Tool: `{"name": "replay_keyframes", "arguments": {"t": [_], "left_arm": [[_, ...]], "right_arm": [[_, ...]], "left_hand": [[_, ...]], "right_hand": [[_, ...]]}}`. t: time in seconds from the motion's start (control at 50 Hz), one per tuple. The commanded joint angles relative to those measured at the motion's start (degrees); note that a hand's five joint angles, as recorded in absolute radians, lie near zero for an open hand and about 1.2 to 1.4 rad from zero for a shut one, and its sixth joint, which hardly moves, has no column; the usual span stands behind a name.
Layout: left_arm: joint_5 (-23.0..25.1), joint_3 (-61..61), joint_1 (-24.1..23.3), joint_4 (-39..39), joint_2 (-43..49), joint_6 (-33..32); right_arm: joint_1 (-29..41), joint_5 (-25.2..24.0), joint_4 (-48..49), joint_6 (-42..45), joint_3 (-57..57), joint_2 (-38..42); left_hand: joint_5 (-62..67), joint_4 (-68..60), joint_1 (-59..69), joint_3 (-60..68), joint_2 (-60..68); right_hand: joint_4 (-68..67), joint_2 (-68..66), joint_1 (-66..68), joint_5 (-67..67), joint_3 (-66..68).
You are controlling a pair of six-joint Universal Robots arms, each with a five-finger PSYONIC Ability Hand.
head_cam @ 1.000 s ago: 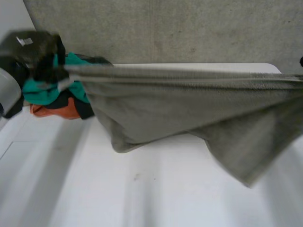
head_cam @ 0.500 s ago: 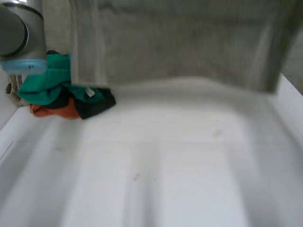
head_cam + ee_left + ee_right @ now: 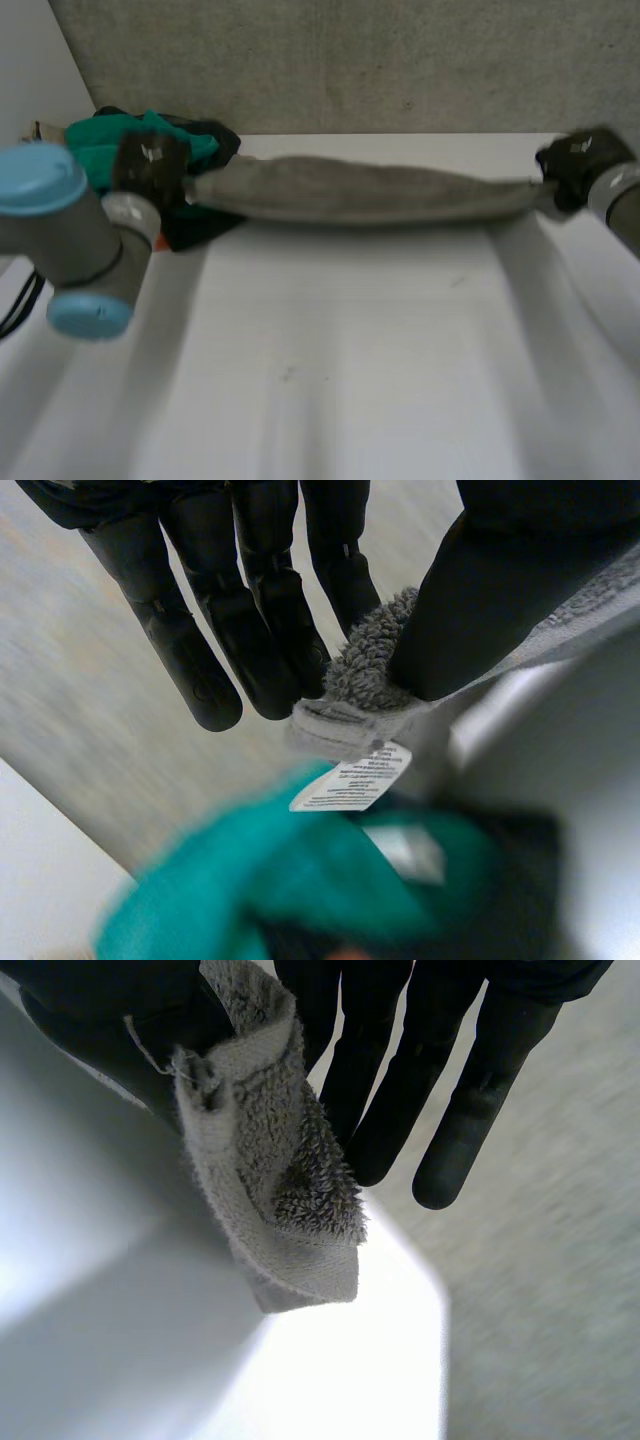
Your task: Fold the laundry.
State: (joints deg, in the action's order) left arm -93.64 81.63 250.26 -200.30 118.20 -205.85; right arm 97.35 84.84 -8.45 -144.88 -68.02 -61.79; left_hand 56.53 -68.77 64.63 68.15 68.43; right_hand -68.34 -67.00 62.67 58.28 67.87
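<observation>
1. The table (image 3: 330, 380) is offering a flat white surface for laying cloth out.
2. The towel (image 3: 370, 188) is stretching as a sagging, bunched band along the table's far edge, between the two hands. Whether it is touching the table is unclear. It is looking thick, soft and limp, and probably light enough for a pinch. It is likely to droop wherever it is unsupported, so the corners are the best hold.
3. The pile (image 3: 95, 150) of green, black and orange laundry is sitting loose on the table's far left corner, not in any container, just behind the left hand (image 3: 255, 610).
4. That hand is pinching one towel corner between thumb and straight fingers.
5. The right hand (image 3: 400, 1080) is clamping the opposite end likewise, with a flap of terry sticking out beside its thumb.
6. A label (image 3: 350, 778) is dangling from the hem at the left hand.
</observation>
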Motion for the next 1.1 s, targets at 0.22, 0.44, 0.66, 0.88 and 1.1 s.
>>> {"name": "replay_keyframes", "arguments": {"t": [0.22, 0.44, 0.66, 0.88, 1.1], "left_arm": [[4.1, 32.9, 1.0, 23.7, -28.7, -24.2], [2.1, 13.9, -0.9, 15.1, -8.6, -18.5], [-5.7, -4.2, -5.7, 15.9, 8.5, -16.4], [-6.3, -32.7, -5.7, 3.0, 8.8, -12.3], [-8.8, -32.0, -3.4, -3.8, 3.5, -10.5]], "right_arm": [[-10.8, -1.9, -16.5, 29.0, -32.4, -24.6], [-5.6, -2.4, -5.8, 16.4, -23.0, -11.1], [-4.2, 2.6, -1.6, 15.6, -17.6, -2.1], [-2.0, 4.9, 21.3, 7.6, 8.2, -2.3], [-0.6, 4.5, 17.6, 4.3, 14.3, -2.3]], "left_hand": [[13.5, -11.2, 15.4, 11.8, 11.6], [13.5, -11.2, 15.4, 11.8, 11.6], [13.5, -11.2, 15.4, 11.8, 11.6], [13.5, -11.2, 15.4, 11.8, 11.6], [13.5, -11.2, 15.4, 11.8, 11.6]], "right_hand": [[-11.7, -13.0, 17.3, 11.7, 12.1], [-11.7, -13.0, 17.3, 11.7, 12.1], [-11.7, -13.0, 17.3, 11.7, 12.1], [-11.7, -13.0, 17.3, 11.7, 12.1], [-11.7, -13.0, 17.3, 11.7, 12.1]]}}
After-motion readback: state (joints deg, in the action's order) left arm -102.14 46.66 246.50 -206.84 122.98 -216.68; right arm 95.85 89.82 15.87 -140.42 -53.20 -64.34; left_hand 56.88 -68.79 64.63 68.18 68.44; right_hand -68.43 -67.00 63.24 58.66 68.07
